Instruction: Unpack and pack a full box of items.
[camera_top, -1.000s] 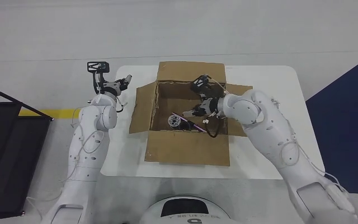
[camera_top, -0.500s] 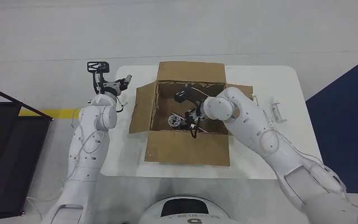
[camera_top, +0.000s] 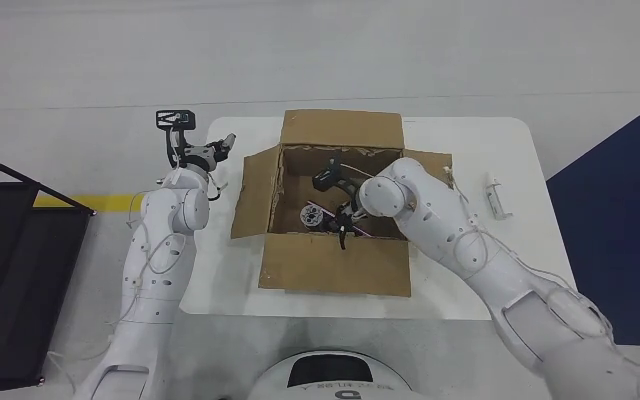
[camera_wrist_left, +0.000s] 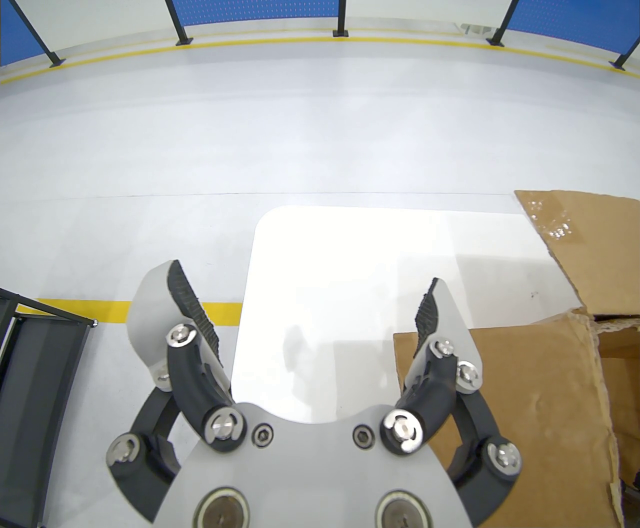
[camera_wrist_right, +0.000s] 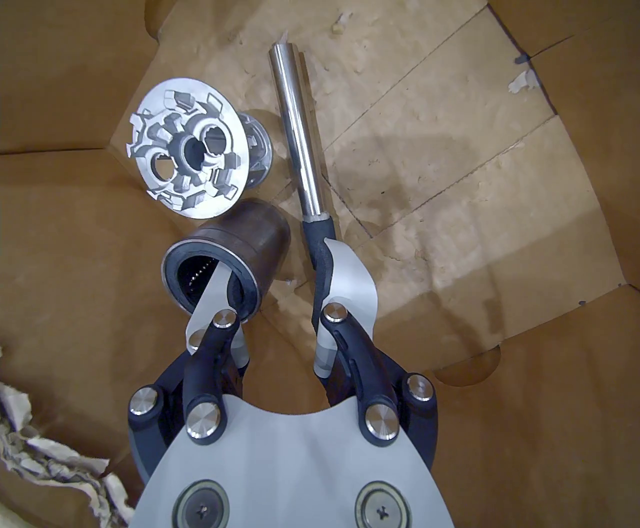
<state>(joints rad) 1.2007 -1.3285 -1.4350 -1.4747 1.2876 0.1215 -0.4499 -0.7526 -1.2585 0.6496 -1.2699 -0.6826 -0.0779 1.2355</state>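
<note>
The open cardboard box (camera_top: 335, 262) stands on the white table (camera_top: 500, 260). On its floor (camera_wrist_right: 450, 175) lie a silver flanged metal wheel (camera_wrist_right: 187, 150), a polished steel rod (camera_wrist_right: 297, 130) with a black middle section, and a dark hollow cylinder (camera_wrist_right: 250, 235). My right gripper (camera_wrist_right: 280, 270) is down inside the box (camera_top: 345, 225) and open. One finger reaches into the cylinder's bore, the other sits outside it beside the rod's black middle section. My left gripper (camera_wrist_left: 305, 305) hangs open and empty over the table's far left corner (camera_top: 222, 145), beside the box's left flap (camera_wrist_left: 525, 400).
A small white part (camera_top: 493, 196) lies on the table right of the box. The box has a torn cardboard edge. A black rack (camera_top: 30, 260) stands on the floor left of the table. All box flaps are folded outward.
My right arm has swung left and lower into the box, bringing its gripper to the dark cylinder. The white part right of the box has come into view. The left arm has kept still.
</note>
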